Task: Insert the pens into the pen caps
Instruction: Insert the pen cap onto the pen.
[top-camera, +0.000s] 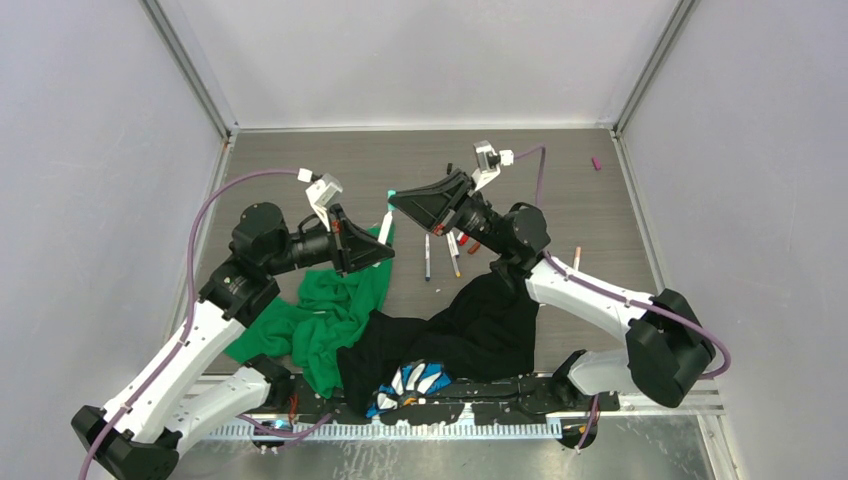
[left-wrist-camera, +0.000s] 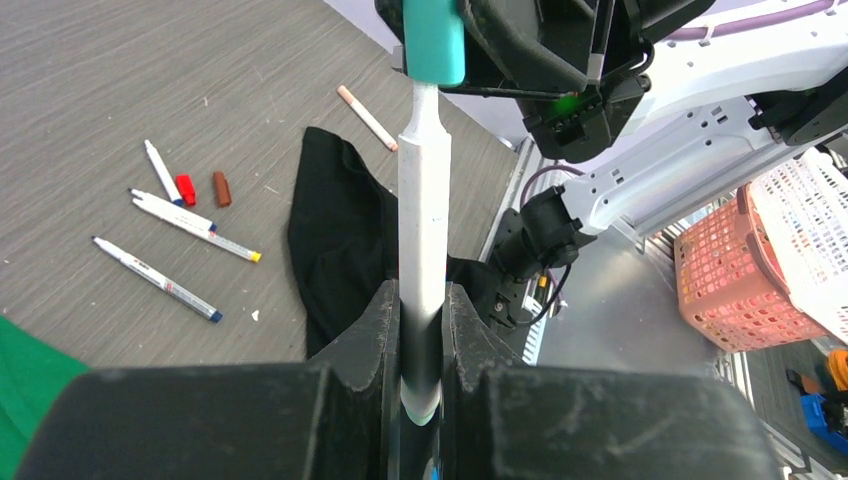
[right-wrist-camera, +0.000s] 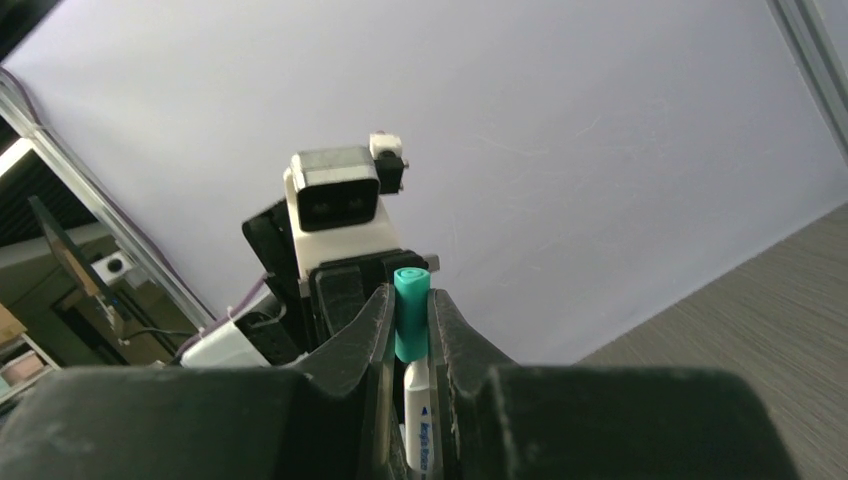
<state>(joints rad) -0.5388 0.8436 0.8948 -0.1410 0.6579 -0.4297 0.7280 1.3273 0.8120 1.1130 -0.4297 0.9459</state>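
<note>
2 grips hold 1 pen (left-wrist-camera: 420, 230) above the table (left-wrist-camera: 100, 80): left jaws clamp its barrel, right jaws pinch the teal cap (left-wrist-camera: 434, 40) on its tip. Its axis runs jaw to jaw; the bare neck suggests pushing lengthwise.

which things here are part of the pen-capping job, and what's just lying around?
Job: white pen, gripped by the left gripper; teal cap, gripped by the right gripper; loose pens; red cap; brown cap; magenta cap.

Lying about: green cloth; black cloth; blue-and-white striped item; baskets off the table.
</note>
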